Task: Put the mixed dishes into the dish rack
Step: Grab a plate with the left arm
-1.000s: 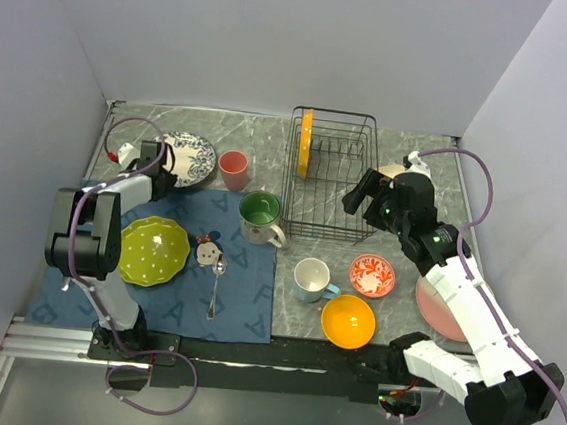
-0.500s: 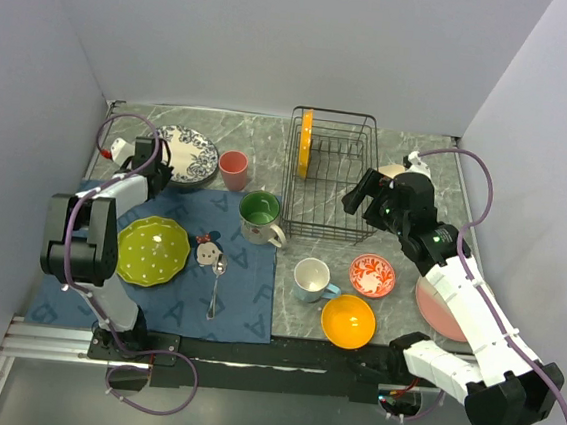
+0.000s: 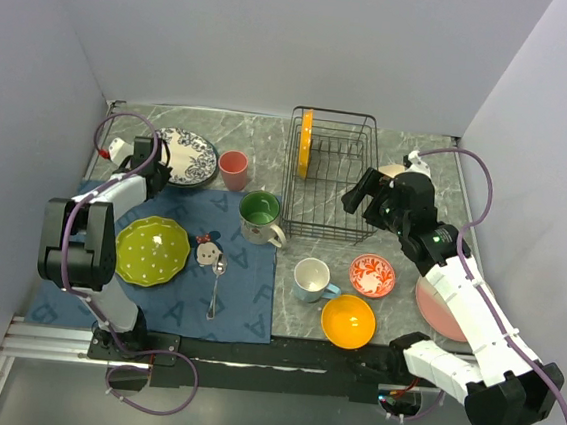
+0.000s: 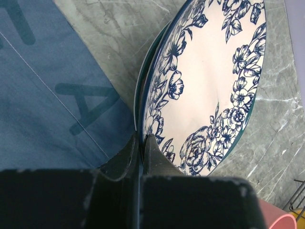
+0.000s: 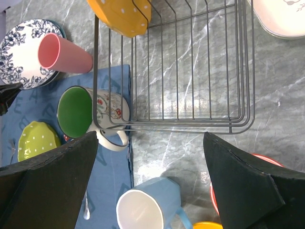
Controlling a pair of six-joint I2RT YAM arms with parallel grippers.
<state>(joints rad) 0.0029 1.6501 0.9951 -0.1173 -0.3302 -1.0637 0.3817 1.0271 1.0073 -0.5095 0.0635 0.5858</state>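
At far left, left gripper [image 4: 141, 145] pinches floral plate [image 4: 209, 81]; right gripper [image 5: 150, 143] agape.

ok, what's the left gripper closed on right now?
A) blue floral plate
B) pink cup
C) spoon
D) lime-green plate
A: in the left wrist view the left gripper has its jaws pinched shut on the near rim of the blue floral plate.
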